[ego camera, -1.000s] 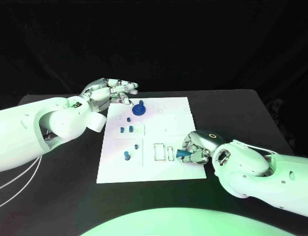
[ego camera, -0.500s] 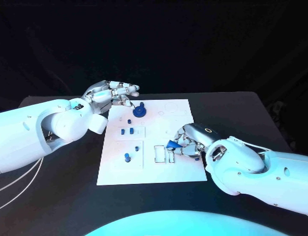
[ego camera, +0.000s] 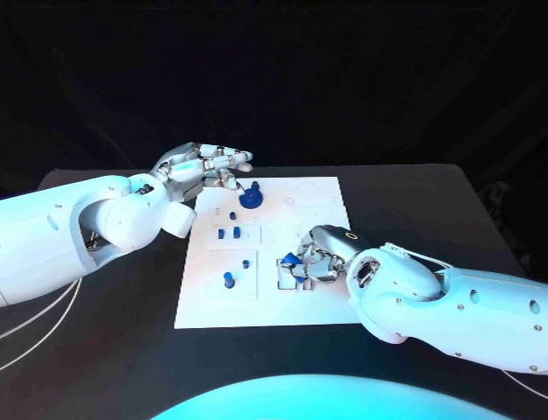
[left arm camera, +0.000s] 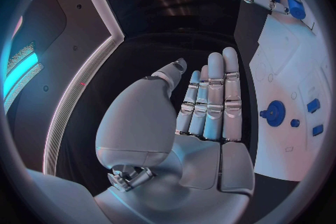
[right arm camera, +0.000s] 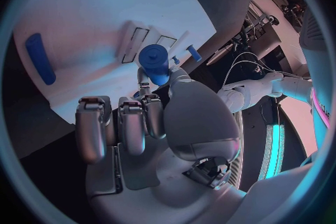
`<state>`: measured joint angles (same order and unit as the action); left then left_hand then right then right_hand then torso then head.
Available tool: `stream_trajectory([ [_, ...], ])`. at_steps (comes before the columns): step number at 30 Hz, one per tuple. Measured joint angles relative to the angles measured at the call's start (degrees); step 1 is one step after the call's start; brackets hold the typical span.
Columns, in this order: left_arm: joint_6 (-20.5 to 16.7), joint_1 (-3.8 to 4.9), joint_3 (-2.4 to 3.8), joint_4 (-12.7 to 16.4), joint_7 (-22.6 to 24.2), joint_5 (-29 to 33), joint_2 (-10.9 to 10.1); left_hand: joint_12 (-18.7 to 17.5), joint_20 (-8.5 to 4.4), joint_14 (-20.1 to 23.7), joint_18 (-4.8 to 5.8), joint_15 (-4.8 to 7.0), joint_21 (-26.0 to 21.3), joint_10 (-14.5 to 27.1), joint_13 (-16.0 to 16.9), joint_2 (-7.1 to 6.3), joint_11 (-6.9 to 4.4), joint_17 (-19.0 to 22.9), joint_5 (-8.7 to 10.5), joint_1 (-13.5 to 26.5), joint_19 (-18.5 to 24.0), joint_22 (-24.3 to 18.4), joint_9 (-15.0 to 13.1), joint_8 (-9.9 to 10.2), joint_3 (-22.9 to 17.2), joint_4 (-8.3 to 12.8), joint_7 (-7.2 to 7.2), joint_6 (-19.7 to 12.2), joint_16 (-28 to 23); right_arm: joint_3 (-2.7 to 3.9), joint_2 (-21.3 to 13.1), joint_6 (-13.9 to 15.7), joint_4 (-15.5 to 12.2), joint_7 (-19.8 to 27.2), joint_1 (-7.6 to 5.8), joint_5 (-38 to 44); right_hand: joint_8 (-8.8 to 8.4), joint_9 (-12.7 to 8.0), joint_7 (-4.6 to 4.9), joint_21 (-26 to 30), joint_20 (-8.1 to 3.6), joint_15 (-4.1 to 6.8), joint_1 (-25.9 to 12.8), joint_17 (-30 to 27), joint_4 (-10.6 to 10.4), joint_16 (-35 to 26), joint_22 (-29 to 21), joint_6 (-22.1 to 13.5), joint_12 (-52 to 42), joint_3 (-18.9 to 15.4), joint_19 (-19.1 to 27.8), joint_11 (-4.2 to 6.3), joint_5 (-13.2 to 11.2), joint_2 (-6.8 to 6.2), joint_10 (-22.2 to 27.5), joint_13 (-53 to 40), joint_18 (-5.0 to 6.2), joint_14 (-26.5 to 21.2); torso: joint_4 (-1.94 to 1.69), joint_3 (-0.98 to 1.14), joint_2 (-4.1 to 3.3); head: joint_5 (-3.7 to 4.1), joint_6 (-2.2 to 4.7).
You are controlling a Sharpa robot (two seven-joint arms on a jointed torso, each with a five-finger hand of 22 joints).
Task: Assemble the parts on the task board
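The white task board (ego camera: 319,302) lies in the middle of the black table. My right hand (ego camera: 314,260) hovers over the board's near right part and pinches a short blue cylinder part (right arm camera: 155,64) between thumb and a finger, just above two rectangular slots (right arm camera: 140,45). That same part (ego camera: 291,260) shows at the fingertips from above. My left hand (ego camera: 206,165) floats by the board's far left corner with straight fingers (left arm camera: 210,95), holding nothing. A blue round knob part (ego camera: 249,198) stands in the board close to it.
Several small blue parts sit in the board's left half: a pair (ego camera: 230,233), one (ego camera: 247,261) nearer, another (ego camera: 228,281) nearest me. A long blue part (right arm camera: 40,57) lies on the board. Black table (ego camera: 425,201) surrounds the board.
My right hand has carried the blue cylinder part from the board's right edge leftward, over the rectangular slots. The left hand has barely moved.
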<state>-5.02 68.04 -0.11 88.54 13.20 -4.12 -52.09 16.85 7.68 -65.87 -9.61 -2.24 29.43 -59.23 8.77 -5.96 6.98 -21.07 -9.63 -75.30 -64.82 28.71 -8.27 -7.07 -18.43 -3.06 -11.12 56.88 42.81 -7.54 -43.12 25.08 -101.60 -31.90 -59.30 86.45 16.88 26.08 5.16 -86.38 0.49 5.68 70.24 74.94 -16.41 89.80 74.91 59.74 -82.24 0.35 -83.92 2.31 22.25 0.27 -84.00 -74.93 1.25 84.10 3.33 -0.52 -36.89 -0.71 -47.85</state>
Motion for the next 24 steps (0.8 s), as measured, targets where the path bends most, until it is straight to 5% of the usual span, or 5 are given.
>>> stream_trajectory([
  [3,0.00,0.00,0.00,0.02,-0.01,0.00,0.00,0.00,0.00,0.00,0.01,0.00,0.00,0.00,0.00,0.00,0.00,0.00,0.00,0.00,0.00,0.00,0.00,0.00,0.00,0.00,0.00,0.00,0.00,-0.01,0.35,-0.43,0.33,-0.28,0.09,-0.38,0.00,0.00,0.00,-0.27,0.00,0.18,-0.22,0.00,-0.05,0.00,0.00,0.00,-0.21,0.05,0.00,0.04,-0.01,0.10,-0.15,0.00,0.00,-0.18,0.03,-0.01,0.00,-0.11,-0.05],
  [7,0.01,0.00,0.00,0.05,-0.02,0.00,0.02,0.00,0.00,0.00,0.01,0.00,0.00,0.00,0.00,0.00,0.00,0.00,0.00,0.00,0.00,0.00,0.00,0.00,0.00,0.00,0.00,0.00,0.00,-0.01,0.74,-0.84,0.61,-0.81,0.13,-0.75,4.45,0.00,0.00,-0.66,0.00,0.18,-1.81,0.00,-0.06,0.00,0.00,0.00,-0.29,0.05,0.00,0.04,-0.90,0.01,-0.17,0.01,0.00,-0.18,0.01,-0.01,0.02,-0.25,-0.09],
  [11,0.02,0.00,0.00,0.05,-0.03,0.00,0.02,0.00,0.00,0.00,0.00,0.00,0.00,0.00,0.00,0.00,0.00,0.00,0.00,0.00,0.00,0.00,0.00,0.00,0.00,0.00,0.00,0.00,0.00,-0.01,1.01,-1.05,0.61,-1.19,0.16,-0.88,5.31,0.07,0.00,-0.66,0.00,0.18,-3.26,-0.01,-0.07,0.00,0.00,0.00,-0.29,0.04,0.00,0.16,-2.11,0.08,-0.05,0.01,0.00,-0.19,0.03,0.01,0.04,-0.35,-0.12],
  [16,0.04,0.00,0.00,0.04,-0.04,0.00,0.02,0.00,0.00,0.00,0.01,0.00,0.00,0.00,0.00,0.00,0.00,-0.01,0.00,0.00,0.00,0.00,0.00,0.00,0.00,0.00,0.00,0.00,0.00,0.00,1.02,-1.16,0.61,-1.53,0.17,-0.88,5.76,6.14,-0.22,-0.93,0.00,0.19,-5.11,-0.01,-0.12,0.00,-0.01,0.22,-0.29,-0.01,0.00,0.25,-4.56,-0.02,0.04,0.01,0.00,-0.19,0.04,-0.01,0.05,-0.46,-0.13],
  [24,0.05,0.00,0.00,0.05,-0.06,0.00,0.00,0.00,-0.21,0.00,0.01,0.00,0.00,0.00,0.00,0.23,0.00,-0.01,0.00,-0.23,-0.21,-0.11,0.01,0.00,0.00,0.00,0.00,0.00,0.00,0.00,0.91,-1.47,0.70,-1.83,0.18,-0.73,6.43,6.97,-3.75,-0.93,0.01,0.29,-9.10,-0.01,-0.15,0.00,-0.01,3.77,-0.29,-2.79,0.00,0.91,-5.21,-1.22,-0.11,0.02,0.00,-0.29,0.04,-0.03,0.05,-0.49,-0.24],
])
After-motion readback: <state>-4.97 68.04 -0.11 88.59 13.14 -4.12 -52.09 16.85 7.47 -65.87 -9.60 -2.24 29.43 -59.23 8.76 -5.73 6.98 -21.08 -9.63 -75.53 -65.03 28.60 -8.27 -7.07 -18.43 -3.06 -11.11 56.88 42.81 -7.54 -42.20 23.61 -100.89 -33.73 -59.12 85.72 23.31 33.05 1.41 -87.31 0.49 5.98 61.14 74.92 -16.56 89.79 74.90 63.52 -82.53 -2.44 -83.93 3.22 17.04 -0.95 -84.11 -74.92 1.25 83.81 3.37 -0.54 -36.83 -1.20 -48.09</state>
